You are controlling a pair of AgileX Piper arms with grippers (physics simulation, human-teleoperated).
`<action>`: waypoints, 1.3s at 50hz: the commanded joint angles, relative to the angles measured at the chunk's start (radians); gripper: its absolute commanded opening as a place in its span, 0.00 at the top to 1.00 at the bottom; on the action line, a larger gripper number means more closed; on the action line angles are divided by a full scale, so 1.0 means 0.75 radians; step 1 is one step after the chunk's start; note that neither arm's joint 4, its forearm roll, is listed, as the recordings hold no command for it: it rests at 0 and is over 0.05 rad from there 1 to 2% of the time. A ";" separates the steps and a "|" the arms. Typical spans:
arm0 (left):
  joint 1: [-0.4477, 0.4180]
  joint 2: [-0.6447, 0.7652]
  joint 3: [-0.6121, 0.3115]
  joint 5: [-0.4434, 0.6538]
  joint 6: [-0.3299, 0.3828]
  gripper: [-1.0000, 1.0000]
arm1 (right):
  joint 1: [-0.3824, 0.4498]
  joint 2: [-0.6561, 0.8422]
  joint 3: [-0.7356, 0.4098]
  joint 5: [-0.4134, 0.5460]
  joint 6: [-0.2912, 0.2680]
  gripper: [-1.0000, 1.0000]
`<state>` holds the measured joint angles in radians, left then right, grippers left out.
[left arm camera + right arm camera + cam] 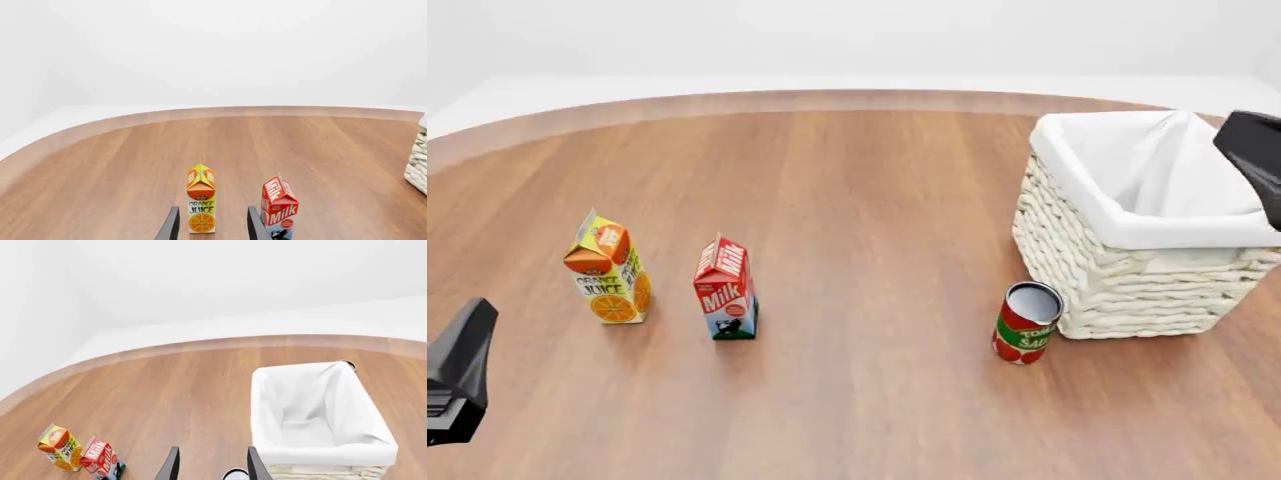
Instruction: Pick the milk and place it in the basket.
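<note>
1. On my front view, the small red-topped gable milk carton (pixel 725 289) stands upright on the round wooden counter (pixel 854 200), just right of the orange-yellow juice carton (pixel 607 268) and well apart from the large cream-white woven wicker basket (pixel 1134 275). The basket's white cloth liner (pixel 1148 165) is folded over its rim, and I see only liner inside. A red-green tomato can (pixel 1026 322) stands upright just beside the basket's near left corner, its closed top showing a pale lid. Only a dark piece of the left arm (pixel 457 372) and of the right arm (pixel 1257 150) shows at the edges; the fingers are out of sight here.

2. My left wrist view shows what the front one hides: the left gripper (pixel 212 225) has its fingers (pixel 170 225) spread apart, holding nothing. The juice carton sits in line between them, farther out, while the milk carton (pixel 278 207) stands just outside one finger. A sliver of the basket (pixel 417 165) shows at the frame edge.

3. My right wrist view looks down into the basket (pixel 320 412): bare liner. The right gripper (pixel 212 465) also has its fingers (pixel 171 465) parted and empty, with the can's rim (pixel 235 474) peeking between them. Milk (pixel 100 457) and juice (pixel 59 446) stand far off on the counter.
</note>
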<state>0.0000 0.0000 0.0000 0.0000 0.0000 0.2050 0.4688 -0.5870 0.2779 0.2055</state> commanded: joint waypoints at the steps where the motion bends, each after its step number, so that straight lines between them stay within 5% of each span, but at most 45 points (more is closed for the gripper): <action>1: 0.000 0.000 0.000 0.000 0.000 0.00 | 0.054 0.177 -0.173 0.093 0.019 0.00; 26: 0.000 0.000 0.000 0.000 0.000 0.00 | 0.300 0.686 -0.598 0.169 -0.065 0.00; 39: 0.000 0.000 0.000 0.000 0.000 0.00 | 0.451 0.935 -0.760 0.201 0.008 0.00; 56: 0.000 0.000 0.000 0.000 0.000 0.00 | 0.505 1.099 -0.916 0.256 0.114 0.00; 65: 0.000 0.000 0.000 0.000 0.000 0.00 | 0.523 1.208 -0.938 0.228 0.232 0.00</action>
<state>0.0000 0.0000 0.0000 0.0000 0.0000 0.5728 1.2907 -1.2467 0.4518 0.3115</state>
